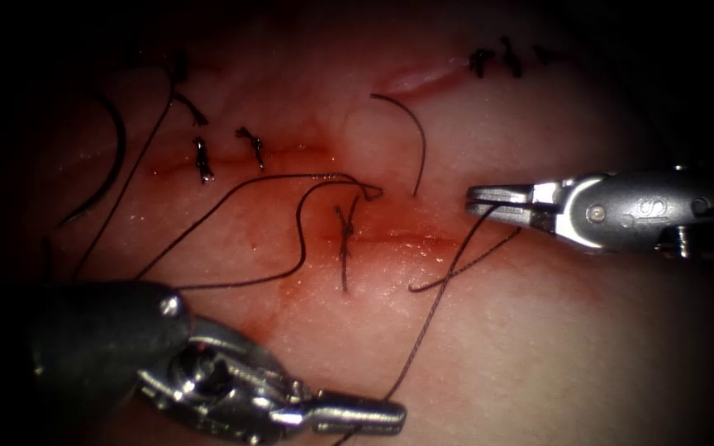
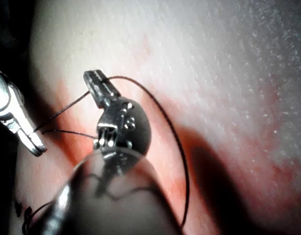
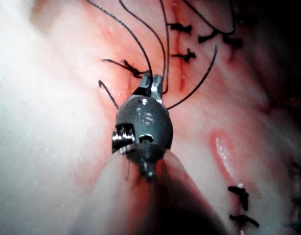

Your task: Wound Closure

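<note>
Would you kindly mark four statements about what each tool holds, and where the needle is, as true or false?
1. The right tool has open, empty jaws. False: they are shut on the thread.
2. The left tool is shut on thread. True.
3. The left tool holds the needle. False: neither tool holds it. It lies on the tissue at the far left, and I cannot tell whether its tip is in the tissue.
4. A knotted stitch crosses the cut. True.
</note>
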{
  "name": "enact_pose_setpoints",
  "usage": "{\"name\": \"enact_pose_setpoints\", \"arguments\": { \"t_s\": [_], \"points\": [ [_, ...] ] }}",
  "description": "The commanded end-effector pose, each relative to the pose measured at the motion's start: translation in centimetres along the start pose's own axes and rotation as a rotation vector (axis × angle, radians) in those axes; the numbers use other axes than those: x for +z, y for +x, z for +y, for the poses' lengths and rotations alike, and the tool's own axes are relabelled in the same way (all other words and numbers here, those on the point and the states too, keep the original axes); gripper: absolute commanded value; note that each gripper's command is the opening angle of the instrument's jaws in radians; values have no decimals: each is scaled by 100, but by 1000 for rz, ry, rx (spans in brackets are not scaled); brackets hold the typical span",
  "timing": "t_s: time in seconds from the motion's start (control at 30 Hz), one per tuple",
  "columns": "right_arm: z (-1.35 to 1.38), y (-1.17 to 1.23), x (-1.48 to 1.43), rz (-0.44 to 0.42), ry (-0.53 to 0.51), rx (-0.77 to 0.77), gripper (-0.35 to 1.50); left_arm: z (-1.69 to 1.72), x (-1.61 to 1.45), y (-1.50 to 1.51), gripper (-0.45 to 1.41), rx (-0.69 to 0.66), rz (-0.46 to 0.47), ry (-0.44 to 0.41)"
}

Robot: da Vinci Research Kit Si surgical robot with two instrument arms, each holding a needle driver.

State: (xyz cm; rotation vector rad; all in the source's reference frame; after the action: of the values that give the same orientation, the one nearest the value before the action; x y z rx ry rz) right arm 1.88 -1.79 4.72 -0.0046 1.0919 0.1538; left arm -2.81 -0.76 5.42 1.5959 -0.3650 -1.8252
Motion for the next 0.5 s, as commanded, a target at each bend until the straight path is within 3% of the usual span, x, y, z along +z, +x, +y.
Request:
{"name": "enact_pose_setpoints", "arguments": {
  "t_s": [0.03, 0.33, 0.37, 0.4, 0.5],
  "points": [
    [0, 3, 11, 4, 0, 3, -35, -2, 6, -8, -45, 2, -11, -7],
    [-9, 7, 4, 34, 26, 52, -35, -14, -26, -27, -45, -18, -131, 19],
    [-11, 8, 3, 44, 34, 64, -27, -16, -31, -29, -45, -18, -145, 31],
    [-13, 10, 1, 48, 36, 75, 29, -18, -38, -32, -45, -20, -160, 39],
    [-19, 16, -5, 67, 36, 152, 123, -24, -56, -41, -45, -28, -207, 61]
  ]
}}
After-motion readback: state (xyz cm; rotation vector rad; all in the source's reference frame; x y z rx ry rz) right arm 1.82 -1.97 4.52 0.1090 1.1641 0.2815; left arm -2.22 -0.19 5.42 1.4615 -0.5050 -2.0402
